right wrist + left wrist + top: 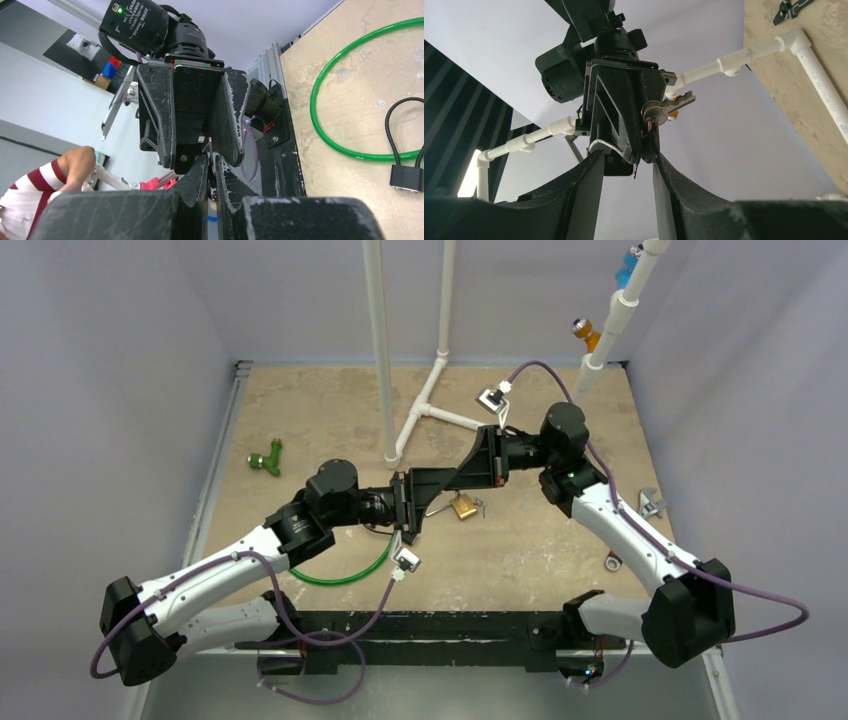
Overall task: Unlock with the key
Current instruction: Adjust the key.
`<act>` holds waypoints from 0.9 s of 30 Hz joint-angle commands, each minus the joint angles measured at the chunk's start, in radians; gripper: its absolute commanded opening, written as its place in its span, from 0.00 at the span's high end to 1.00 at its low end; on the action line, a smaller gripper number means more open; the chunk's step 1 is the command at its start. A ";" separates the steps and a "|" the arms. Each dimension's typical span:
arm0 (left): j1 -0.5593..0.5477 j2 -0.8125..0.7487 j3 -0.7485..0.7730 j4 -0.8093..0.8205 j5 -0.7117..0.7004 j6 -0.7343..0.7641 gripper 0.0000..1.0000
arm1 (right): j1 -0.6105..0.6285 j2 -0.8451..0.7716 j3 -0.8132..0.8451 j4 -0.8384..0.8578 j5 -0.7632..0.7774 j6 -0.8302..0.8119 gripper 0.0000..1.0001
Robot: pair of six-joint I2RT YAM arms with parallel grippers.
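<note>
**Keys held in mid-air, claw facing claw**

The right claw [211,161] is clamped shut and carries a bunch of keys [667,107]. I cannot make out whether it pinches the ring or a single key. The keys dangle from its side with their blades pointing down toward the table [300,410].

The left claw [626,159] meets it head-on. Its jaws are parted and hold nothing, with one finger on each side of the right claw's tip. From the left claw, the keys lie a little beyond that tip and off to the table side. Their long axis runs across the line of the two claws, so I reckon any handover depends on that offset.

A brass padlock [463,506] lies on the table just beside where the claws meet, and neither arm is clearly nearer. A black cable lock [404,177] rests by a green cable loop [340,125], and I can't tell which lock is meant.

The left arm's wrist has small white lettering, but it is too fine to read.
</note>
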 commanded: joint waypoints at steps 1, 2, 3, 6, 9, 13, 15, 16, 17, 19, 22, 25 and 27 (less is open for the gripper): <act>-0.010 -0.025 0.052 0.061 0.013 -0.014 0.61 | 0.007 0.001 0.026 -0.048 0.027 -0.058 1.00; -0.010 -0.026 0.052 0.059 0.011 -0.014 0.62 | 0.007 -0.003 0.024 -0.050 0.028 -0.057 1.00; -0.010 -0.028 0.053 0.058 0.010 -0.014 0.62 | 0.007 -0.004 0.023 -0.052 0.027 -0.060 1.00; -0.010 -0.036 0.049 0.051 0.004 -0.012 0.62 | 0.007 -0.010 0.023 -0.063 0.025 -0.069 1.00; -0.010 -0.041 0.049 0.054 0.000 -0.011 0.62 | 0.007 -0.018 0.020 -0.079 0.024 -0.081 1.00; -0.010 -0.049 0.047 0.051 -0.007 -0.002 0.61 | 0.007 -0.030 0.010 -0.087 0.027 -0.085 1.00; -0.010 -0.050 0.043 0.051 -0.009 0.008 0.61 | 0.007 -0.030 0.008 -0.088 0.027 -0.087 1.00; -0.010 -0.052 0.043 0.049 -0.010 0.006 0.61 | 0.007 -0.028 0.010 -0.086 0.027 -0.085 1.00; -0.009 -0.054 0.043 0.047 -0.008 0.003 0.61 | 0.007 -0.024 0.016 -0.082 0.026 -0.083 1.00; -0.010 -0.059 0.030 0.044 -0.002 0.013 0.61 | 0.006 -0.016 0.034 -0.083 0.015 -0.082 1.00; -0.010 -0.065 0.011 0.046 0.002 0.024 0.61 | 0.007 -0.011 0.052 -0.086 0.015 -0.083 1.00; -0.010 -0.069 0.003 0.037 0.002 0.028 0.61 | 0.007 -0.010 0.056 -0.079 0.020 -0.074 1.00; -0.010 -0.068 0.001 0.025 0.002 0.028 0.61 | 0.007 -0.008 0.052 -0.054 0.019 -0.056 1.00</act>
